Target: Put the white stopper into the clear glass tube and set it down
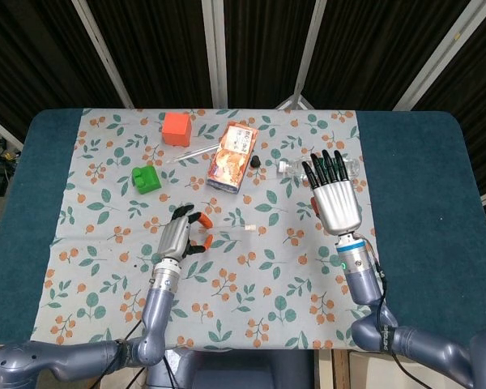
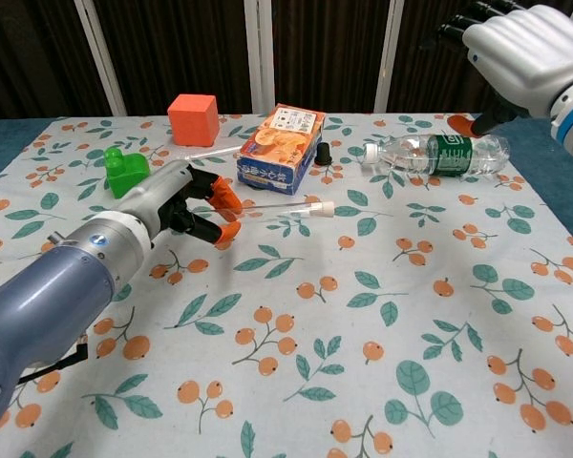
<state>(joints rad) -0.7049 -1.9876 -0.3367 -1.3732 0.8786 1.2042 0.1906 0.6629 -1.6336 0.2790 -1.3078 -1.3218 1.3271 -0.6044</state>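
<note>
Left hand [image 2: 186, 200] pinches the glass tube [image 2: 272, 211] above the cloth, white stopper [image 2: 327, 207] seated in its end; right hand [image 1: 336, 194] raised, fingers spread, holding nothing

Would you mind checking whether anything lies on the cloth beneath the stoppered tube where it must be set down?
Nothing visible does: the left hand holds the glass tube over bare cloth, the orange box behind it.

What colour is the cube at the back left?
Orange-red cube; clearest in the chest view.
</note>
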